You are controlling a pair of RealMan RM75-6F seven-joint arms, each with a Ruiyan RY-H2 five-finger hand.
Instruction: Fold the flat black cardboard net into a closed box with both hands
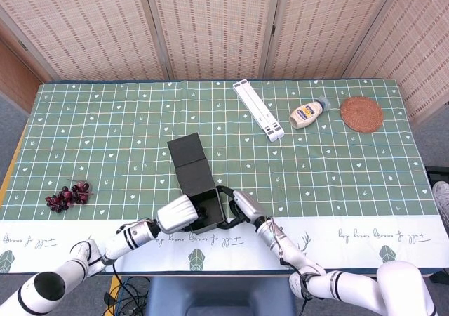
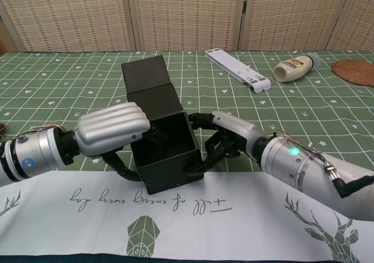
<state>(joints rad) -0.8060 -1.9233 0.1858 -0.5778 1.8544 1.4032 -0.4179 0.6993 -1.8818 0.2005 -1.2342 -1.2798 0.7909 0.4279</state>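
Black cardboard box (image 2: 160,137) part-folded, lid flap up, sits near the front table edge on the green cloth (image 1: 337,154). Left hand (image 2: 114,128) grips its left wall, fingers curled over the rim; right hand (image 2: 225,135) presses fingertips on its right wall.

place: staged test room | cues: woven folding screens (image 1: 210,28), patterned tablecloth (image 1: 105,126) on table

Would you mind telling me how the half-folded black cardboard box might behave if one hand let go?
The black cardboard box looks light and thin-walled, so it would probably slide easily on the smooth tablecloth. Its open lid flap stands free, so it likely flexes or springs back. The left hand and right hand brace its sides.
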